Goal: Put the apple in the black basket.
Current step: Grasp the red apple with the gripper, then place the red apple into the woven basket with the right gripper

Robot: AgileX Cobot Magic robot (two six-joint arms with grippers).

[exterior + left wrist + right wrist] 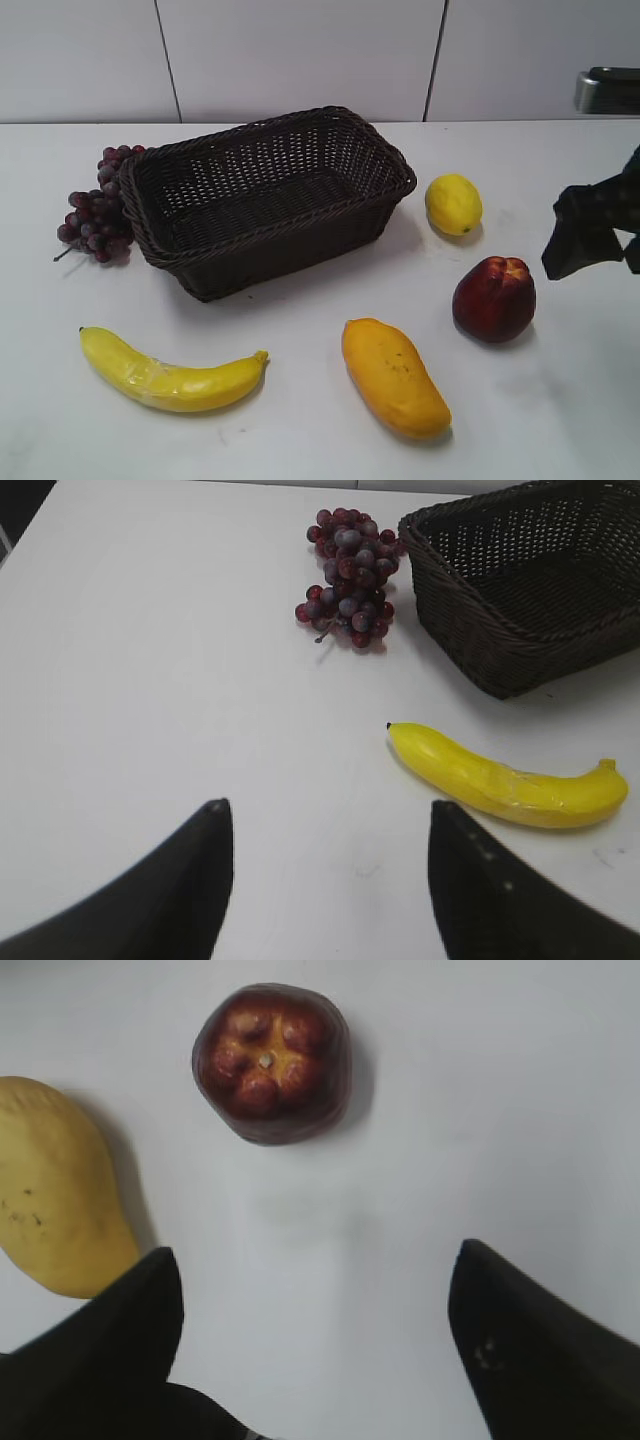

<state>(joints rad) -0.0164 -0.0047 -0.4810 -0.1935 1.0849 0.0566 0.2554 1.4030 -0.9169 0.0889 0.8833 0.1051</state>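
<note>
The black basket fills the upper middle of the exterior frame, empty, angled on the white desk. Its braided rim stands high, so a carry that stays low would likely knock the near wall and shove the basket into the grapes touching its left end.

The mango lies lower centre, near the apple's left. In the right wrist view it sits just beside the left finger; a descent drifting that way could nudge or pinch it instead.

The apple rests on the desk at centre right, dimpled top up. It is round and glossy, so an off-centre squeeze could roll it away.

The right end effector hovers spread wide and empty, short of the apple. The left end effector is likewise spread, holding nothing.
</note>
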